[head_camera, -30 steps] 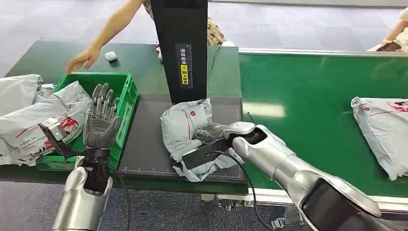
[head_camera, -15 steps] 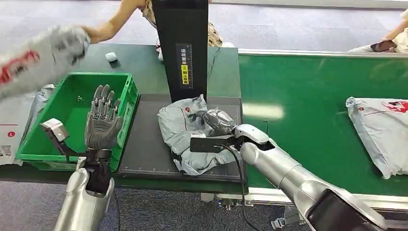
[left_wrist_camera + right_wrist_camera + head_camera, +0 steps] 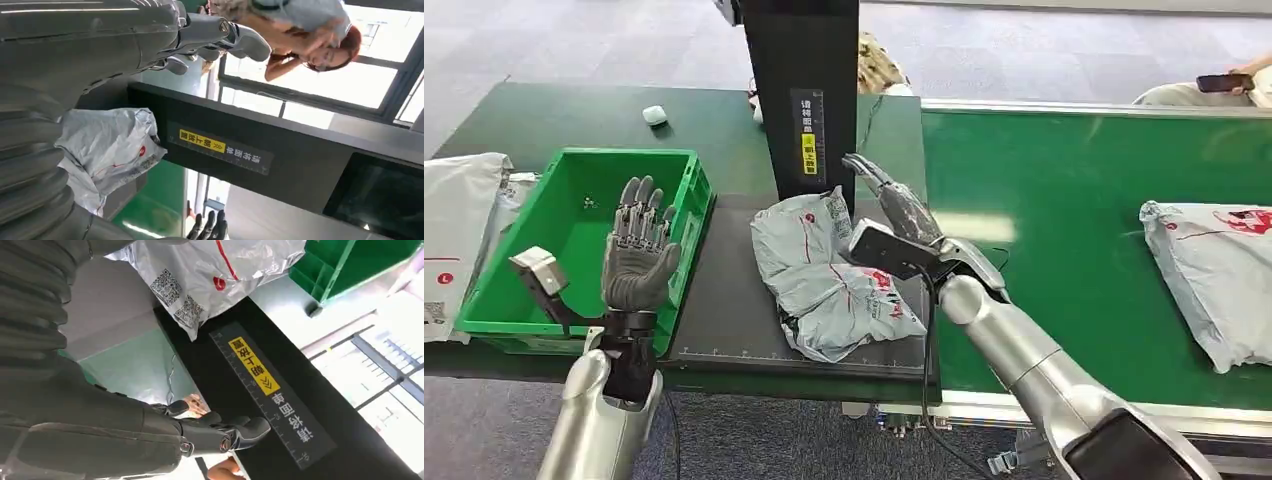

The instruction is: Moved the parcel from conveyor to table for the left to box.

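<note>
A crumpled grey parcel [image 3: 834,285] with red print lies on the dark mat [image 3: 724,300] at the foot of the black post; it also shows as the parcel [image 3: 105,150] and the parcel [image 3: 210,275] in the wrist views. My right hand [image 3: 894,205] hovers just above the parcel's far right side, fingers stretched out and apart, holding nothing; its fingers [image 3: 220,432] are bare. My left hand [image 3: 637,250] stands upright and open, palm toward me, in front of the green crate [image 3: 624,155], which has nothing large in it.
The black post [image 3: 802,100] with a yellow label rises behind the mat. A second grey parcel [image 3: 1214,270] lies on the green conveyor [image 3: 1074,220] at the right. White bags [image 3: 459,230] lie left of the crate. A person [image 3: 300,30] stands behind the table.
My right hand let go of the parcel and lifted above it. A person's arm took the bags out of the green crate and withdrew. The conveyor parcel drifted slightly left.
</note>
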`<state>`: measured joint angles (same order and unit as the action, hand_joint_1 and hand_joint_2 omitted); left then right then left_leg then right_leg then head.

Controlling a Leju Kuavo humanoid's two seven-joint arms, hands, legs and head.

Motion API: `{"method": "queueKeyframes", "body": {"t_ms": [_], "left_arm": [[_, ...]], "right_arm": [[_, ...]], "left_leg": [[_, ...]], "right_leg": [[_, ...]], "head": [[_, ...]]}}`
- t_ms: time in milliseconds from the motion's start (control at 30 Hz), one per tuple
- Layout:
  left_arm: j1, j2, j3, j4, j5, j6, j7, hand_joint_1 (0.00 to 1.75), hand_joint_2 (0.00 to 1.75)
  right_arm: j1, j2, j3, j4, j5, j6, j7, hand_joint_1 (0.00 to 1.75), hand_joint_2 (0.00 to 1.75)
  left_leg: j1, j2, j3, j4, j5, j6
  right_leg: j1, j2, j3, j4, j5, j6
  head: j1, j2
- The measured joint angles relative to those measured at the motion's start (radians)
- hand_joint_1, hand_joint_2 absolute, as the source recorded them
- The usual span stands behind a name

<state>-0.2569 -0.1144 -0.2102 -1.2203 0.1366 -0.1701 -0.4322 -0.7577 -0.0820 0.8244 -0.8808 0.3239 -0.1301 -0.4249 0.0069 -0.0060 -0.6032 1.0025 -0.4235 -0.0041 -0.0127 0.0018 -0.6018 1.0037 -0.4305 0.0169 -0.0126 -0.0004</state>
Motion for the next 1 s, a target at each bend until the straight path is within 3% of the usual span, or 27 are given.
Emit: {"method": "queueKeyframes", "body": {"t_ms": [467, 567, 700, 800, 1000], "left_arm": [[0.026, 0.002, -0.003, -0.017, -0.044, 0.008, -0.017, 0.00, 1.75], [0.045, 0.008, -0.039, -0.047, -0.266, 0.063, -0.017, 0.00, 1.75], [0.035, 0.006, -0.121, -0.045, -0.586, 0.190, -0.009, 0.00, 1.75], [-0.030, -0.005, -0.213, -0.006, -0.861, 0.286, 0.052, 0.00, 1.75], [-0.214, -0.066, -0.391, 0.201, -1.136, 0.238, 0.156, 0.00, 1.75]], "right_arm": [[0.054, 0.085, -0.199, -0.073, -0.252, -0.042, -0.102, 0.00, 1.75], [0.142, 0.097, -0.309, -0.158, -0.354, -0.041, -0.104, 0.00, 1.75], [0.271, 0.099, -0.416, -0.254, -0.346, -0.003, -0.107, 0.00, 1.75], [0.335, 0.119, -0.489, -0.322, -0.308, 0.024, -0.104, 0.00, 1.75], [0.371, 0.163, -0.586, -0.385, -0.265, 0.047, -0.087, 0.00, 1.75]], "left_leg": [[0.000, 0.000, -0.001, 0.000, 0.000, 0.000], [0.000, -0.003, -0.002, 0.000, -0.001, 0.001], [0.000, -0.005, -0.004, 0.000, -0.001, 0.002], [-0.001, -0.005, -0.005, 0.001, -0.001, 0.002], [-0.001, -0.002, -0.005, 0.001, -0.001, 0.002]], "right_leg": [[0.000, 0.000, -0.001, 0.000, 0.000, 0.000], [0.000, -0.004, -0.001, 0.000, -0.002, 0.002], [-0.002, -0.005, -0.002, 0.000, -0.003, 0.002], [-0.002, -0.005, -0.004, -0.001, -0.002, 0.002], [-0.002, -0.002, -0.004, 0.000, -0.001, 0.003]], "head": [[0.000, 0.000], [0.000, 0.000], [0.000, 0.000], [0.000, 0.000], [0.000, 0.000]]}}
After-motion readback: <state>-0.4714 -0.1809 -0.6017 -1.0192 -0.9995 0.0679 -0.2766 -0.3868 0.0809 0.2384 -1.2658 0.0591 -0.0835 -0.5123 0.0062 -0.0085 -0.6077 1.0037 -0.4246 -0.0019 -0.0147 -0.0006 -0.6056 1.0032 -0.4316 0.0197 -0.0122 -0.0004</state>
